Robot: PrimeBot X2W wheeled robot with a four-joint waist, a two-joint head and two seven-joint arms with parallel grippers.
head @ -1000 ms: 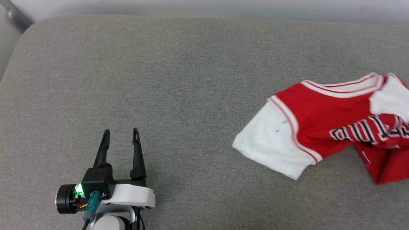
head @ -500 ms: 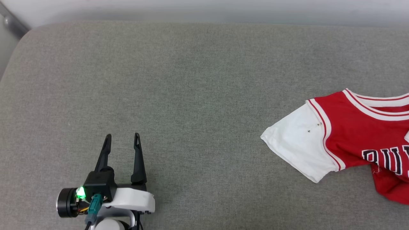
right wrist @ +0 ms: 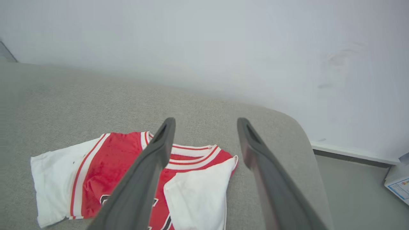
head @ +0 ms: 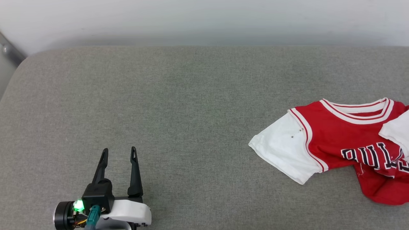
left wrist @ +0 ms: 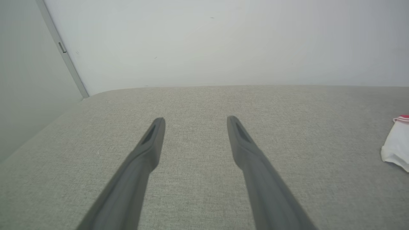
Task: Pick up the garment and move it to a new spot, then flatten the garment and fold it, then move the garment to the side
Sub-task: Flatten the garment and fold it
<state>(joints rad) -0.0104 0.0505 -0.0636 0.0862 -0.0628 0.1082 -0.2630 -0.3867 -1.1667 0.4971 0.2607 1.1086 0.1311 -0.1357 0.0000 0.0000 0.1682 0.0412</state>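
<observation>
Red-and-white garment (head: 335, 140) (right wrist: 111, 159) (left wrist: 396, 150) lies crumpled near the cushion's (head: 191, 111) right edge, one white sleeve spread toward the middle. Right claw (right wrist: 206, 123) hangs above it, fingers wide apart, gripping nothing. Left claw (head: 118, 153) (left wrist: 195, 119) sits near the front left corner, likewise spread and empty, well apart from the garment.

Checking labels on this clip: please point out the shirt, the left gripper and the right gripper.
shirt (head: 332, 147), head view, red chest below the collar.
left gripper (head: 119, 149), head view, midway between its fingertips.
right gripper (right wrist: 206, 119), right wrist view, midway between its fingertips.
</observation>
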